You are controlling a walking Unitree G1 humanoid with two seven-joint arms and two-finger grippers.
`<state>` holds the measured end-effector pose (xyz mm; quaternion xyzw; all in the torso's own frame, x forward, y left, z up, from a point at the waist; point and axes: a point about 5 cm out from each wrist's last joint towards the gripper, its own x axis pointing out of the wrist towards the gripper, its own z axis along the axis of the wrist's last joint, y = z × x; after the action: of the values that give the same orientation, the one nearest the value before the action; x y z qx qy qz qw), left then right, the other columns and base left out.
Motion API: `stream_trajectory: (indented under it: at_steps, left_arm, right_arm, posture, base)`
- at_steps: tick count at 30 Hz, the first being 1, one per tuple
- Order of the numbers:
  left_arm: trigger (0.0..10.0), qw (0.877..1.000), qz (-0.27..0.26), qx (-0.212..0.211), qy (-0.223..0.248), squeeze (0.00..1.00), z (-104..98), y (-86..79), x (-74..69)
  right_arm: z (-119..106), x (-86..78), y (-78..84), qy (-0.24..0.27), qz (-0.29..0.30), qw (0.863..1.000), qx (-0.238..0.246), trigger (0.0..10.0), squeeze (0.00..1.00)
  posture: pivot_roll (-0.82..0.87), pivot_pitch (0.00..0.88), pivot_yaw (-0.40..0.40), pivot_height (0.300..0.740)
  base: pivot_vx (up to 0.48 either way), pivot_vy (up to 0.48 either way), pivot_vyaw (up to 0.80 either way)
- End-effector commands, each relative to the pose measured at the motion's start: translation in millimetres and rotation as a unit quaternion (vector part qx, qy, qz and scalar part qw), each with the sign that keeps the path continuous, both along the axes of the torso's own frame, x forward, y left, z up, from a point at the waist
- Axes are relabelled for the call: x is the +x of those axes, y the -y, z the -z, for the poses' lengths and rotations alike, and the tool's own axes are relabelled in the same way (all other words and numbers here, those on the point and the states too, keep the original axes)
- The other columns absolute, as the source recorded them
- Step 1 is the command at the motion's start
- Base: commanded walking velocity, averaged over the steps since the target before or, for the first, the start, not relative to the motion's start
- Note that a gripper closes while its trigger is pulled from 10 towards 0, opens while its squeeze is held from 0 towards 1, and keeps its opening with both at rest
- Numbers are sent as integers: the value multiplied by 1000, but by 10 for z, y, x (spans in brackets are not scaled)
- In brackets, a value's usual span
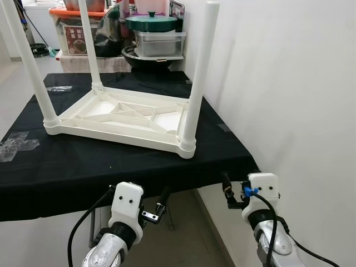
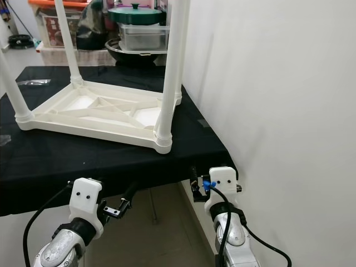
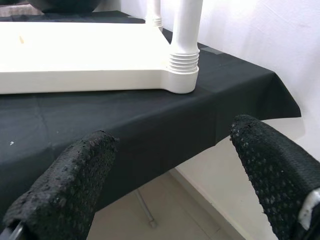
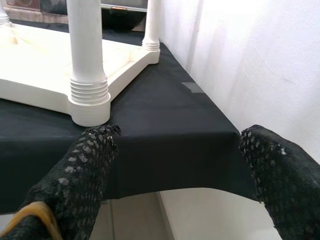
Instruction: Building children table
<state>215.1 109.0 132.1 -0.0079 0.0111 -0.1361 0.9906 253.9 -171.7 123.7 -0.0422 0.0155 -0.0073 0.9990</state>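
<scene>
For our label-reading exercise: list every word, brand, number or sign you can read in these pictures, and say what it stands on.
None can be read.
The label on the storage box behind the work table shows a picture and print too small and blurred to read.
The upturned children table bears no visible text.

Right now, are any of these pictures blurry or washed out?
Left eye view: sharp, evenly lit; the upturned white table shows its ribs. Left wrist view: the tabletop's side glares white, detail lost, and the left hand's fingers are soft. Right wrist view: the right hand's fingers blur, the leg crisp.
</scene>
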Motion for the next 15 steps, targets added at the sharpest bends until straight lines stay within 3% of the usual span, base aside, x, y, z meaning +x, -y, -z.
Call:
stream_trajectory:
  at_steps: [1, 15]
  left_arm:
    - [10000, 1000, -2, 3, -5, 0, 39, 4, -6]
    - [10000, 1000, -3, 8, 4, 0, 23, 4, 3]
  right_arm:
    - [3, 20, 8, 3, 3, 1000, 2, 10000, 0]
    - [-108, 222, 98, 29, 17, 999, 3, 10000, 0]
  posture:
    - [52, 1, -63, 740]
    - [57, 0, -59, 740]
  base:
    - [281, 0, 0]
    - [329, 0, 0]
